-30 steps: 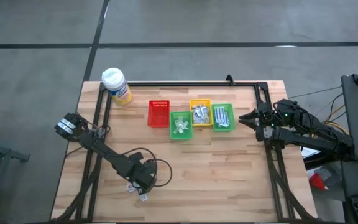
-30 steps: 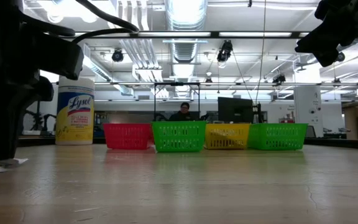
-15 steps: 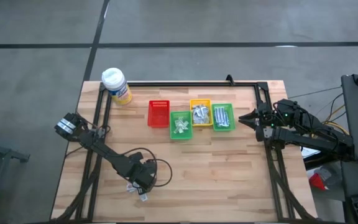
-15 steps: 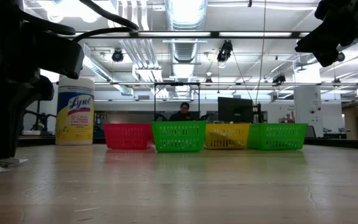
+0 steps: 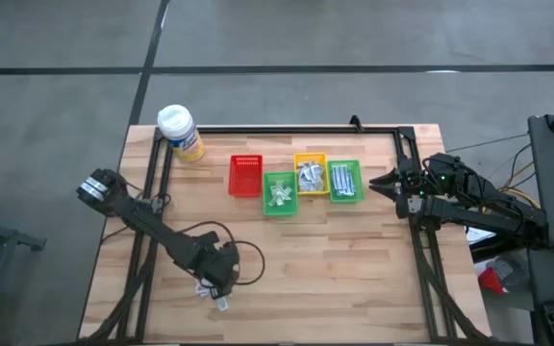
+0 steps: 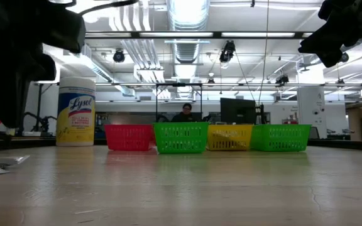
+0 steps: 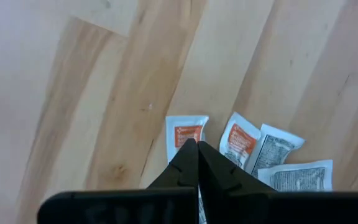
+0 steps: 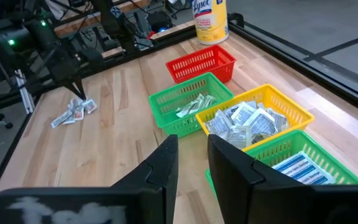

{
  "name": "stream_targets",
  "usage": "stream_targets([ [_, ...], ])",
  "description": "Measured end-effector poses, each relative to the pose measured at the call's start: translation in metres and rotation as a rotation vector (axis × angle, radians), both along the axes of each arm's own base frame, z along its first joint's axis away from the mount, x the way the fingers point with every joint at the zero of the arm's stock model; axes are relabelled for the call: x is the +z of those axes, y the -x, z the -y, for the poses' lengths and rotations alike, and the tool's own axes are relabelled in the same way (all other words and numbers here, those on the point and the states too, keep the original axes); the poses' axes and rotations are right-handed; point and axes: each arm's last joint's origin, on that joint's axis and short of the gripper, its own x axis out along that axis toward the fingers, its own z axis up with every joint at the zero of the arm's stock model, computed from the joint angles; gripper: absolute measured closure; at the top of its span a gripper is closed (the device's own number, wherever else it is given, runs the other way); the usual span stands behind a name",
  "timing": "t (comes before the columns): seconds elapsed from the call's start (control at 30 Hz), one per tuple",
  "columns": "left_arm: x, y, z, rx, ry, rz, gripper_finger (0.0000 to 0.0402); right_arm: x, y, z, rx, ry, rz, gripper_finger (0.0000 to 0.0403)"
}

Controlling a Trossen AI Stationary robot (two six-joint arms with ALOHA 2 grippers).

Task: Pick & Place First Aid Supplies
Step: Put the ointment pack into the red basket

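Since half a second ago my left arm has lifted a little: in the low view its dark bulk now sits higher, and from above its elbow has swung outward toward 9 o'clock. The right arm has not moved.

Nearest me, the left hand [image 7: 197,144] is clenched, fingertips pressed together over the loose packets [image 5: 212,292] at about 7 o'clock on the bench [image 5: 354,279]. From the wrist I see the tips just above a white sachet with an orange label [image 7: 186,132]; I cannot tell whether they pinch its edge. Beside it lie a second orange-labelled sachet [image 7: 240,140] and two white packets with grey print [image 7: 277,147], overlapping one another, flat on the wood.

Farther off, toward 12 o'clock, the bins stand in a row: red bin [image 5: 246,175], green bin [image 5: 279,193] with pale sachets, yellow bin [image 5: 310,174] heaped with silvery wrappers, and a second green bin [image 5: 344,181] with blue-striped strips. The yellow wipes canister [image 5: 180,132] stands at 11 o'clock.

The right hand [image 8: 191,155] hovers at 3 o'clock, fingers apart and holding nothing, pointed at the bins.
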Motion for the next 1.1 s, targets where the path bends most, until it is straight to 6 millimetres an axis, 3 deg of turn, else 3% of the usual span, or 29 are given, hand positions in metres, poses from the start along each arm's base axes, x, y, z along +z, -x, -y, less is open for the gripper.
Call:
stream_targets([
  [0.3,-0.001,-0.002,-0.004,0.025,-0.018,0.017,0.0390,0.000,0.000,0.000,0.000,0.000,0.000,0.0330],
  [0.7,-0.010,-0.009,-0.028,0.019,-0.050,-0.011,0.0288,0.000,0.000,0.000,0.000,0.000,0.000,0.0324],
  [0.9,-0.025,-0.007,-0.029,-0.029,0.081,-0.032,0.0283,0.000,0.000,0.000,0.000,0.000,0.000,0.0317],
  [1.1,-0.033,-0.002,-0.031,-0.014,0.088,-0.055,0.0282,0.000,0.000,0.000,0.000,0.000,0.000,0.0320],
])
